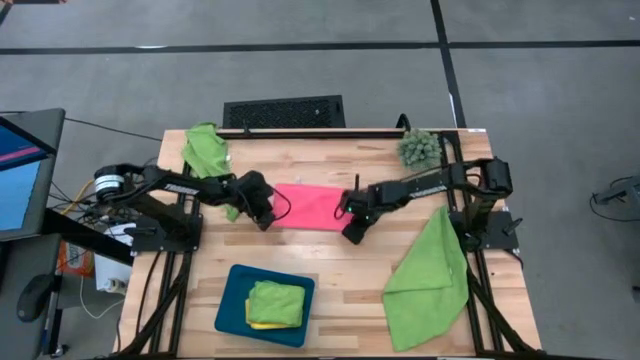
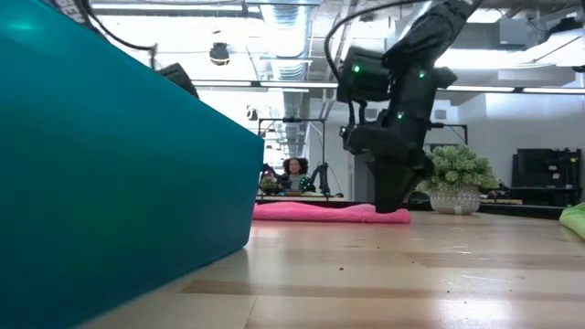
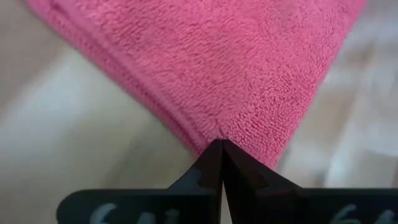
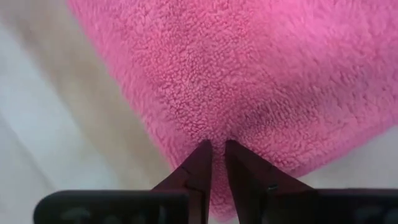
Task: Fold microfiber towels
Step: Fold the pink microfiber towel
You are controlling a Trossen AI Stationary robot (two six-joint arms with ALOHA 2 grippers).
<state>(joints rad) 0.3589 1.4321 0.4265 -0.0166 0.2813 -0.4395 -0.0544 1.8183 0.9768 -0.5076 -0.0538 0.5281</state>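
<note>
Pink towel [image 1: 305, 206] lying flat at worktop [image 1: 340, 275] centre, already doubled into a rectangle, long axis running 9-to-3 in high view.

L pincer [image 1: 266, 213] sitting on towel's 9 o'clock end, near its 7 o'clock corner. L wrist view: fingers [image 3: 205, 174] pressed tight together, nipping the pink hem at a corner. Clenched on pink towel.

R pincer [image 1: 352, 231] sitting at towel's 3 o'clock end, near its 5 o'clock corner. R wrist view: fingers [image 4: 198, 167] nearly together w/ a sliver of pink pile between them. Grasping pink towel too.

Key relation: both pincers pinching the same long edge, the 6 o'clock one, at opposite ends. Towel body lying toward 12 from both. Judgement: next move prob. drawing the towel a little toward 6 and 3, still flat; neither arm nearer, both equally placed.

Outward: green towels [image 1: 429, 273] lying limp at 4 o'clock and bunched at 10 o'clock. Folded green one stacked in teal tray [image 1: 231, 308] at 7 o'clock. Plant [image 1: 419, 148] at 1 o'clock.
</note>
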